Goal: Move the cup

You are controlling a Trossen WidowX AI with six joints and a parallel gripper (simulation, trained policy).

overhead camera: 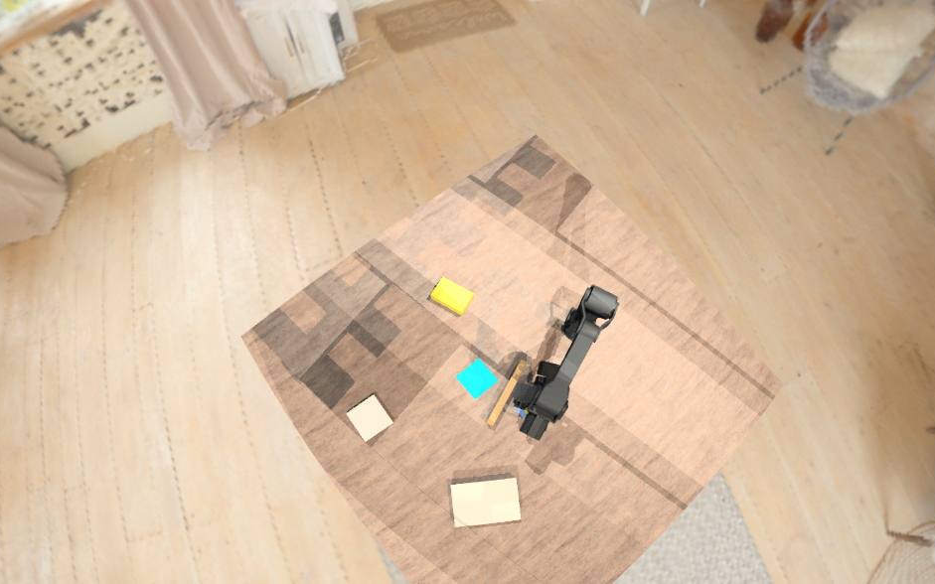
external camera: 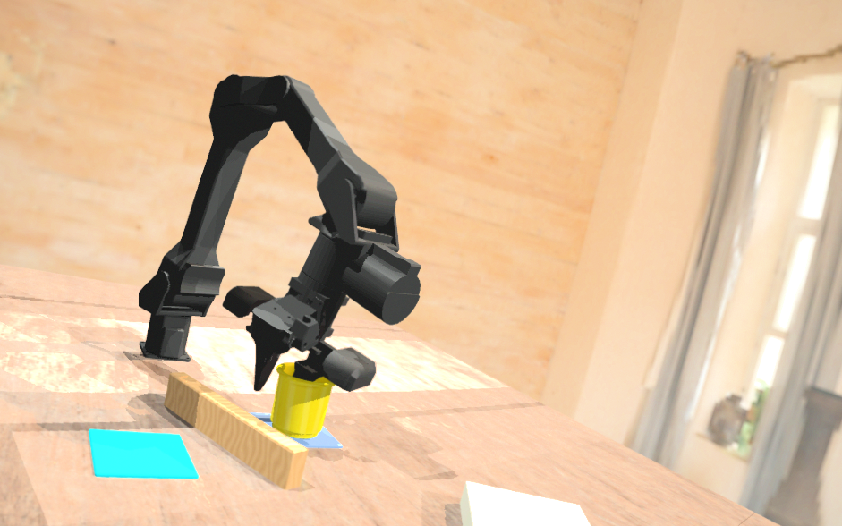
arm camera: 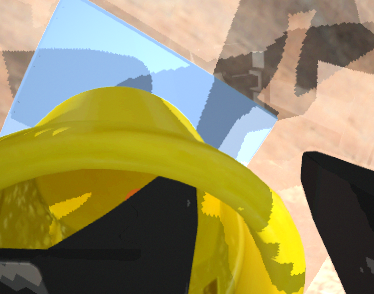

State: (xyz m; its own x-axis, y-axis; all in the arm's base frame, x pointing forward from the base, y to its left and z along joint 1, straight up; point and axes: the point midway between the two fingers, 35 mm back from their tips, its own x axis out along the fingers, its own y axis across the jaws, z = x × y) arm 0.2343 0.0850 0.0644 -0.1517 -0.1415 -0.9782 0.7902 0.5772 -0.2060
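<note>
The yellow cup (external camera: pixel 300 408) (arm camera: pixel 121 150) stands upright on the blue pad (external camera: pixel 329 441) (arm camera: pixel 91 65). The arm hides nearly all of it in the top view. My gripper (external camera: pixel 283 382) (arm camera: pixel 248 168) is open and straddles the cup's wall. One finger reaches down inside the cup and the other is outside, with a gap between it and the wall. Only a bit of an orange-red marble (arm camera: pixel 132 194) shows in the cup; the finger and rim hide the rest. The cyan pad (overhead camera: pixel 476 378) (external camera: pixel 142 453) is bare, across the wooden bar.
The wooden bar (overhead camera: pixel 506 395) (external camera: pixel 241 434) stands on edge between the two pads, close beside the cup. A yellow block (overhead camera: pixel 452 296), a small cream square block (overhead camera: pixel 369 417) and a larger cream block (overhead camera: pixel 485 502) (external camera: pixel 522 506) lie farther off on the table.
</note>
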